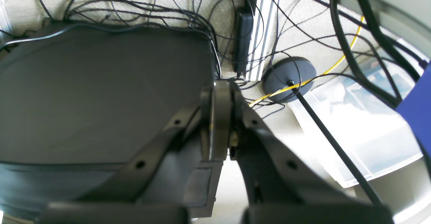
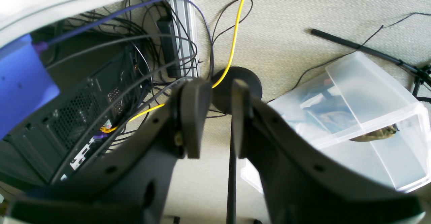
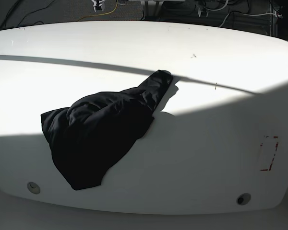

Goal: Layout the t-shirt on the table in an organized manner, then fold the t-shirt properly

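The black t-shirt (image 3: 98, 134) lies crumpled in a heap on the left half of the white table (image 3: 206, 143), one narrow end stretching up toward the middle. Only the tips of both grippers show at the top edge of the base view. In the left wrist view my left gripper (image 1: 219, 116) hangs over the floor, off the table, with its fingers pressed together and nothing between them. The right wrist view also looks down at the floor; my right gripper (image 2: 217, 119) has a small gap between its fingers and holds nothing. The t-shirt shows in neither wrist view.
A red dashed rectangle (image 3: 269, 153) marks the table's right side, and two round holes (image 3: 33, 187) (image 3: 243, 198) sit near its front edge. On the floor are tangled cables, a yellow cable (image 2: 235, 28), a clear plastic bin (image 2: 363, 116), a round black stand base (image 1: 289, 79) and a computer tower (image 2: 84, 116).
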Action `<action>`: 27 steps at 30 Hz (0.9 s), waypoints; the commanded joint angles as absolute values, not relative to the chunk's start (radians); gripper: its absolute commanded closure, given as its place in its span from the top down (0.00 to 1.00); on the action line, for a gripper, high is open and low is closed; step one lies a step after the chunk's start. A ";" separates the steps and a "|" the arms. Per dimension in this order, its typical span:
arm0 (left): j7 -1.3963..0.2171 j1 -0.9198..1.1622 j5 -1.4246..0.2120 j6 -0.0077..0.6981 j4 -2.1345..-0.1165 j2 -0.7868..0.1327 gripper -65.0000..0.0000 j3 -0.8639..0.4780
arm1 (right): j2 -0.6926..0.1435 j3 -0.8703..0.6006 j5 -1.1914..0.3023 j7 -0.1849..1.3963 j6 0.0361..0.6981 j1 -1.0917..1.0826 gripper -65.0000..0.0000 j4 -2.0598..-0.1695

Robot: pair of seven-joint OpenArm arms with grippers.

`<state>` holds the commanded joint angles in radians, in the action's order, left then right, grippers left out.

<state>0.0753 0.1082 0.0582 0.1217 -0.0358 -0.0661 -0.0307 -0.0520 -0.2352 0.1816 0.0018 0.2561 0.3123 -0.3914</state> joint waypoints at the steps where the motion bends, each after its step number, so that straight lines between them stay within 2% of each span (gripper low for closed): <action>1: 0.077 0.110 0.060 0.122 -0.032 -0.066 0.00 -0.031 | -0.051 -0.235 0.183 0.001 0.256 0.312 0.22 -0.391; 27: 0.077 0.134 0.058 0.127 -0.074 -0.058 0.00 -0.036 | -0.056 -0.229 0.183 -0.010 0.255 0.275 0.21 -0.384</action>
